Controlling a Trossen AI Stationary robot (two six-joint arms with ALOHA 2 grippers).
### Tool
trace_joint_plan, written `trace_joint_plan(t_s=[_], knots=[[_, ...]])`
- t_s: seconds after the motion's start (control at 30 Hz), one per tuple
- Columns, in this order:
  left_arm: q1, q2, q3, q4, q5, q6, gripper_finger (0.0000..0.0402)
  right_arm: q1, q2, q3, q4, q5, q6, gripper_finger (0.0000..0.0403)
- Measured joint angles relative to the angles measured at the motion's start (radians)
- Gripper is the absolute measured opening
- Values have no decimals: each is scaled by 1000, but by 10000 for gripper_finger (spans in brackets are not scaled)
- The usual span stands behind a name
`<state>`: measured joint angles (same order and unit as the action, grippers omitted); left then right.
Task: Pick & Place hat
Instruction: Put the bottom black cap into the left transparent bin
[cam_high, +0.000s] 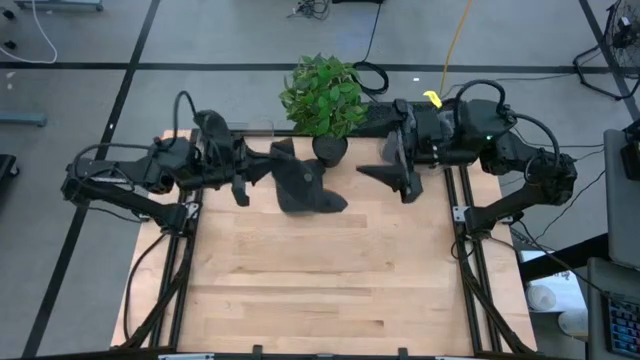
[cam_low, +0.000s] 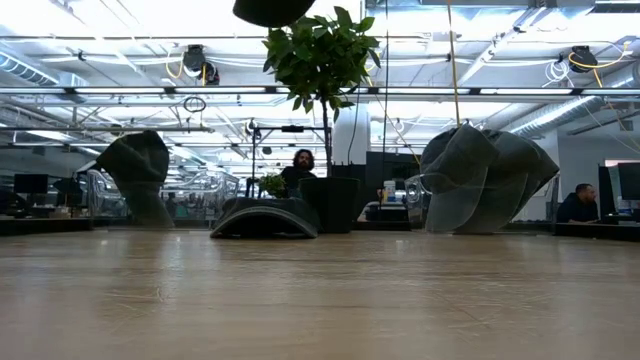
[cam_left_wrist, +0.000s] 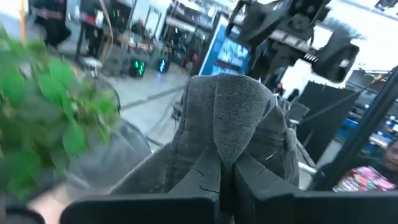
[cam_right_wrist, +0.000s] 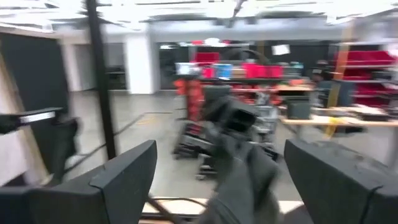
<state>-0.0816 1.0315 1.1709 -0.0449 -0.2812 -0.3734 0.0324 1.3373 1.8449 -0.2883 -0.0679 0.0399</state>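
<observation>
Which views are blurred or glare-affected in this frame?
Left wrist view: the plant is smeared, the gray hat fairly crisp. Right wrist view: blurred throughout. Low view: bright ceiling lights backlight the plant and hat. High view: evenly lit, sharp.

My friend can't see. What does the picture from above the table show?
The left gripper pinches a dark grey hat at the wooden table's far edge, beside a potted plant. The right gripper waits open opposite.
</observation>
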Motion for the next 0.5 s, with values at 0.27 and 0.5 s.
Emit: trace_joint_plan(t_s=[0.27, 0.5], knots=[[9, -5, 76, 21, -19, 186, 6, 0, 0, 0, 1, 197, -3, 338], [16, 28, 212, -25, -87, 279, 6, 0, 0, 0, 32, 226, -12, 338]])
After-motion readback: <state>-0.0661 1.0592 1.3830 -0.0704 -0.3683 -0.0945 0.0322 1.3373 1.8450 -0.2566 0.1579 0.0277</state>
